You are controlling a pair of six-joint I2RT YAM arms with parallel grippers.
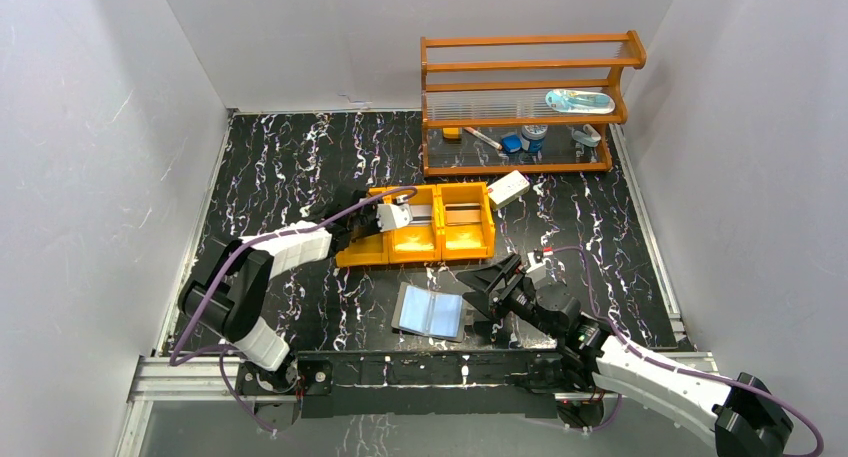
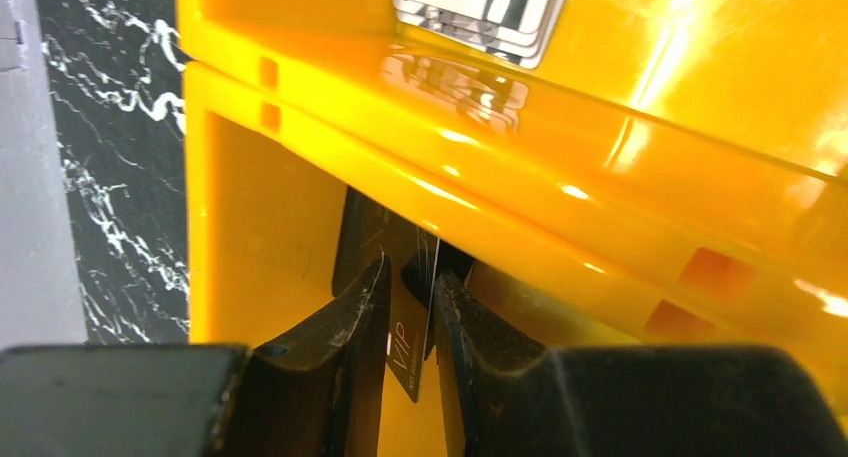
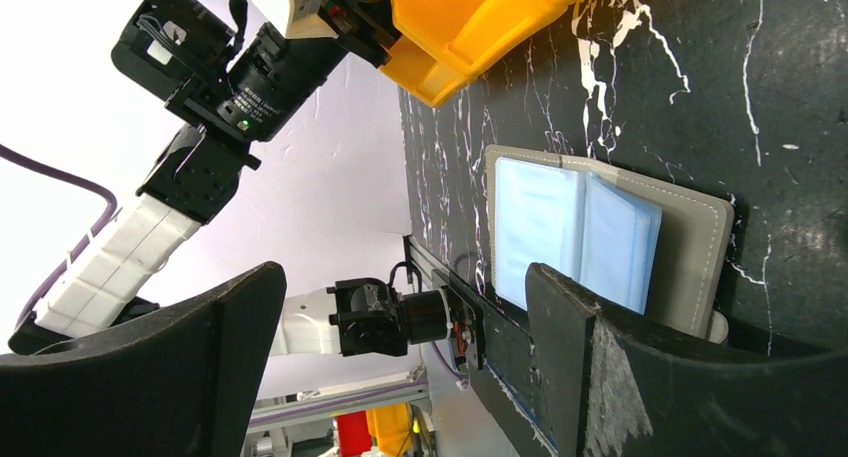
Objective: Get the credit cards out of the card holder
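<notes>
The card holder (image 1: 430, 312) lies open on the black table, its pale blue inner faces up, also seen in the right wrist view (image 3: 600, 227). My left gripper (image 1: 375, 227) reaches into the left compartment of the orange tray (image 1: 478, 245). In the left wrist view a dark credit card (image 2: 405, 352) marked VIP stands loosely between the parted fingers of the left gripper (image 2: 410, 272). A silvery credit card (image 2: 480, 12) lies in the middle compartment. My right gripper (image 1: 487, 289) stands open and holds nothing just right of the card holder, its wide gap plain in the right wrist view (image 3: 405, 277).
A white box (image 1: 508, 189) lies at the tray's far right corner. A wooden rack (image 1: 525, 102) with small items stands at the back right. White walls close in the table on three sides. The left arm (image 3: 250, 77) shows beyond the right fingers.
</notes>
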